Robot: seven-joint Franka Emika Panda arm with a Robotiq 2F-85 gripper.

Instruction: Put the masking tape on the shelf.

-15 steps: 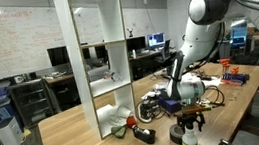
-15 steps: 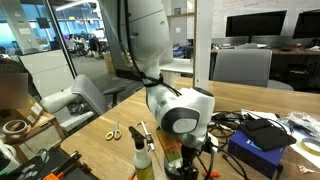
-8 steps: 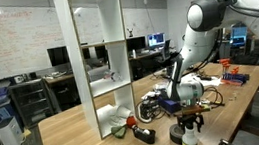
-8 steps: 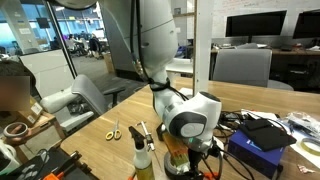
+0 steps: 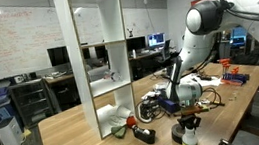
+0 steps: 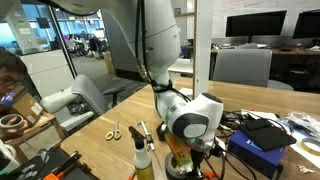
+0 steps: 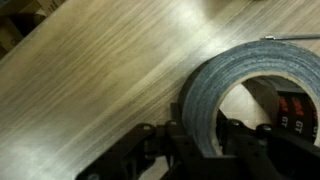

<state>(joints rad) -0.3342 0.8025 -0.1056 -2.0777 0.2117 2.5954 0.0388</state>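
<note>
In the wrist view the masking tape (image 7: 215, 85) is a grey-blue ring lying flat on the wood-grain table. My gripper (image 7: 205, 140) is shut on the roll's near wall, with one finger inside the ring and one outside. In both exterior views the gripper (image 5: 184, 104) (image 6: 185, 160) is down at the tabletop, and the dark roll of tape (image 6: 177, 163) shows under it. The tall white shelf (image 5: 97, 57) with pale wood edges stands on the table beside the arm; its compartments hold a few things.
A bottle with a dark cap (image 5: 189, 135) (image 6: 143, 160) stands close to the gripper. Cables lie between gripper and shelf. Scissors (image 6: 113, 131) and a blue box (image 6: 262, 150) are on the table. A person (image 6: 10, 75) sits at the edge.
The jaws have closed from wide open onto the tape's wall. The arm has moved down a little. The person at the frame's edge raised their head.
</note>
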